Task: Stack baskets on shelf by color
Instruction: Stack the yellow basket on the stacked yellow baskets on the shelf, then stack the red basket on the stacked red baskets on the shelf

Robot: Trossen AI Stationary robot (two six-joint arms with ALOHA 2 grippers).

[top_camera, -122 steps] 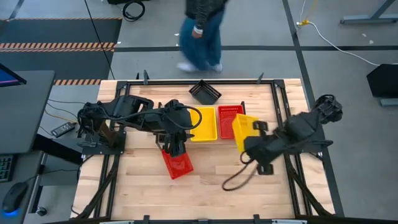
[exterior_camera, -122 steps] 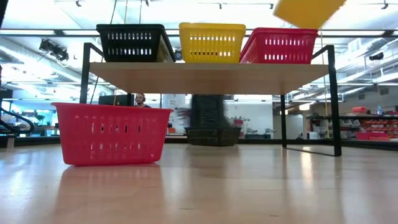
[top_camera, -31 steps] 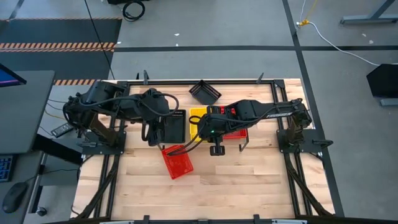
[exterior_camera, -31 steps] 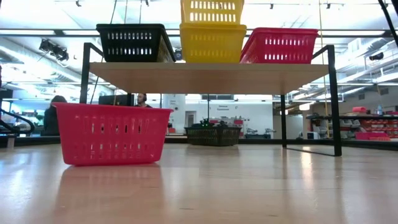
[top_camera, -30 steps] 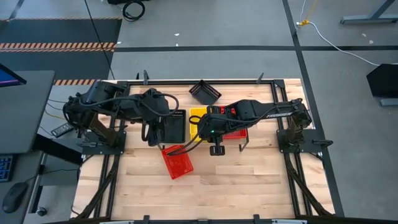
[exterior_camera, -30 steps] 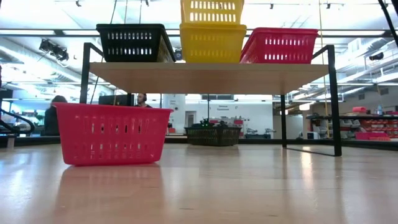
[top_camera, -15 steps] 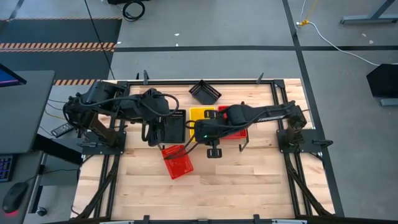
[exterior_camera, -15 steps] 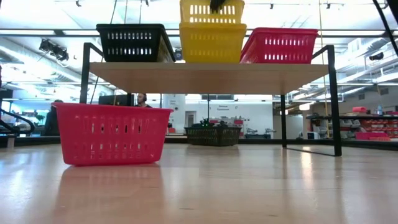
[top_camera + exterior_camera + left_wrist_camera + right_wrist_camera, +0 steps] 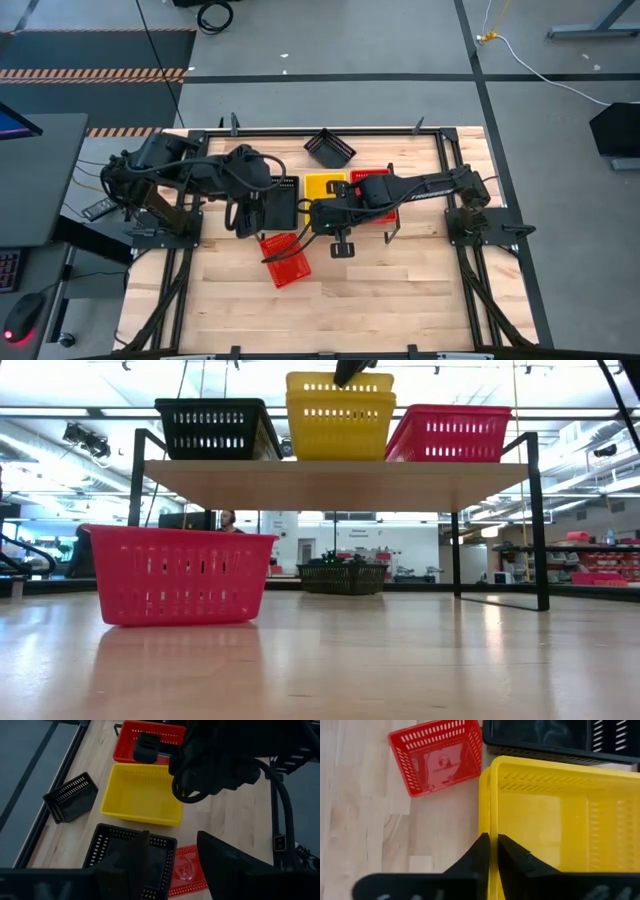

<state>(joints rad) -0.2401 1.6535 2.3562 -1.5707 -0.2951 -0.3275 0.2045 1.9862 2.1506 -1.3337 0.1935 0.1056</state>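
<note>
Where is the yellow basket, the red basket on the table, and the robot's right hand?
yellow basket (image 9: 340, 422): low view, its slotted front wall.
red basket on the table (image 9: 178, 575): low view, its front wall.
right hand (image 9: 494, 851): right wrist view, between its fingertips at the yellow rim.

You see glossy slotted plastic baskets (image 9: 555, 815). The shelf (image 9: 335, 482) is pale matt wood on black metal legs. The table (image 9: 400, 670) is varnished wood.

Both arms are black, built of rounded, bulky joint housings with loose black cables looping alongside. A small green light glows on the right arm (image 9: 327, 222). The left end effector (image 9: 172, 865) has two flat, matte black fingers (image 9: 220, 862) with squared edges.
</note>
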